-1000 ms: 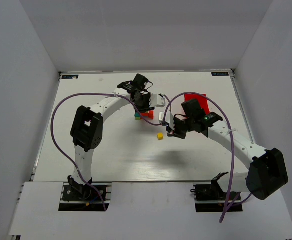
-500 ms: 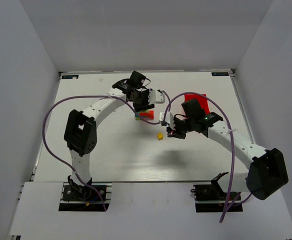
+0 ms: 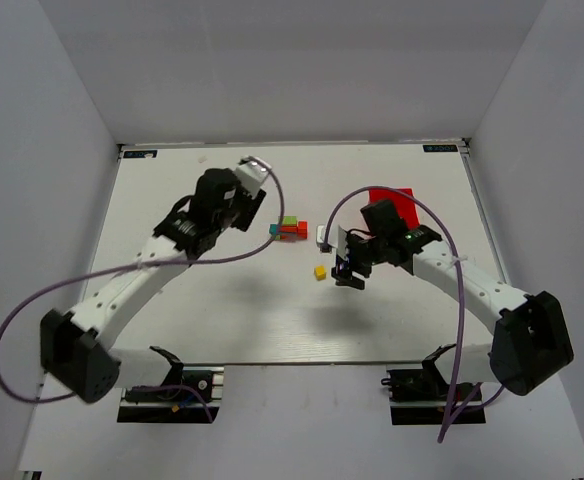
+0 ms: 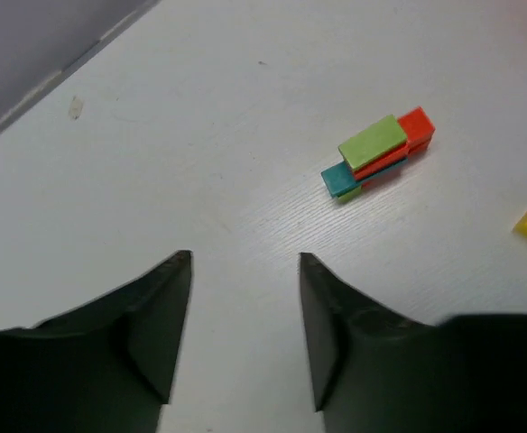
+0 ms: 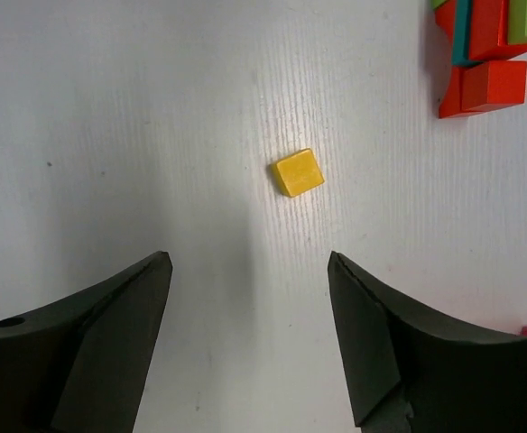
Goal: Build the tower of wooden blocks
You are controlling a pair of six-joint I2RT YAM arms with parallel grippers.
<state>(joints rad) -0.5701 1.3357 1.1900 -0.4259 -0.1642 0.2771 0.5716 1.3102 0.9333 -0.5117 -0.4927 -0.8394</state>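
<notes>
A white counter (image 3: 272, 320) with a faint grain sits boxed in by plain pale-grey panels: a back wall (image 3: 292, 70), a left wall (image 3: 32, 200) and a right wall (image 3: 562, 150). Soft, even light casts only faint shadows; small dark labels (image 3: 140, 154) mark the far corners.
</notes>
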